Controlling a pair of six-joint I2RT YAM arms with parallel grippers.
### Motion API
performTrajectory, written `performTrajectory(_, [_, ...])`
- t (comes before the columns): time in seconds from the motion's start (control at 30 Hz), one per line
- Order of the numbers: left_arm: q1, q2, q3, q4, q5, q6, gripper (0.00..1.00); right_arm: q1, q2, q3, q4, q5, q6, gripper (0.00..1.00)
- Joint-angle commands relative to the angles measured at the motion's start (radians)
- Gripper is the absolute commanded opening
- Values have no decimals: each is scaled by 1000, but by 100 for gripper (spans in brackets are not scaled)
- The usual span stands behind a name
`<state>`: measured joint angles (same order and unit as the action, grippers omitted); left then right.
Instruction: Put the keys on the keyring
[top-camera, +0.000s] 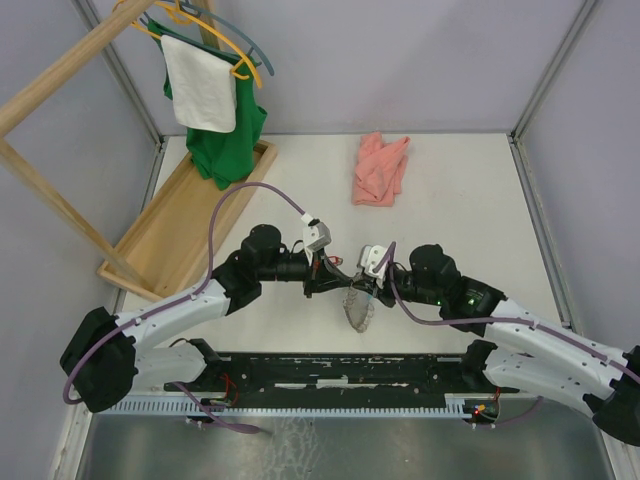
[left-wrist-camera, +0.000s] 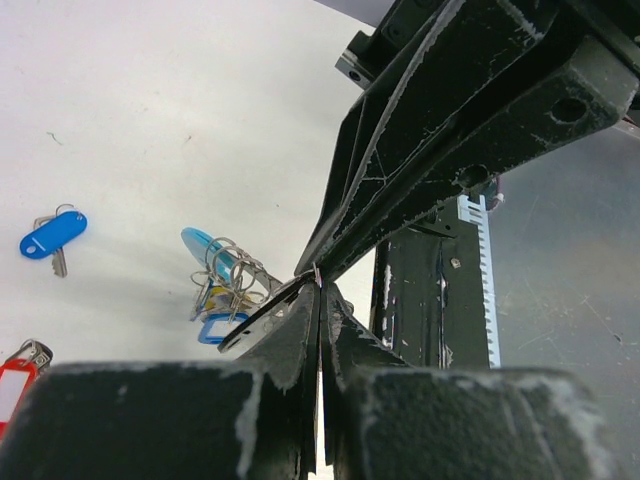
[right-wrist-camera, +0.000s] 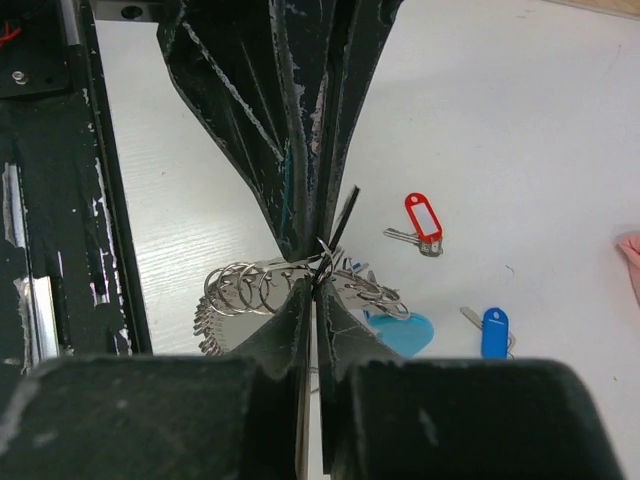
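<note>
My two grippers meet tip to tip above the table's near middle. My right gripper (top-camera: 352, 288) (right-wrist-camera: 318, 282) is shut on the keyring (right-wrist-camera: 240, 290), whose silvery rings and light-blue tag (right-wrist-camera: 400, 332) hang around its tips; the keyring also shows in the top view (top-camera: 358, 308) and the left wrist view (left-wrist-camera: 222, 268). My left gripper (top-camera: 337, 283) (left-wrist-camera: 320, 285) is shut on a small wire ring; blue tags hang beside its tips. A red-tagged key (right-wrist-camera: 422, 220) and a blue-tagged key (right-wrist-camera: 493, 331) lie on the table beyond.
A pink cloth (top-camera: 380, 168) lies at the back. A wooden tray (top-camera: 185, 235) sits at the left under a rack with a green shirt (top-camera: 235, 140) and a white towel (top-camera: 200, 85) on hangers. The black base rail (top-camera: 340, 370) runs along the near edge.
</note>
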<state>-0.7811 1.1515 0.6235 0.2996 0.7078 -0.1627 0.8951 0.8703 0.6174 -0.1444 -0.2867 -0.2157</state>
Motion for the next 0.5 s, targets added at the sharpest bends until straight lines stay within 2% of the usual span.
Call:
performTrajectory(0.0, [-3,-34,32,-20,-31,35,3,2,-25,29,-35,57,-56,1])
performTrajectory(0.17, [-3,-15,5,3,-44,12,3,2,-61,49,-127,111,-104,1])
performTrajectory(0.33, [-11,37,-51,113,-62,-42,3,2,-72,103,-288,141,-156,1])
performTrajectory(0.47, [-29,100,-93,226,-104,-104,3,2,-35,125,-344,138,-159,1])
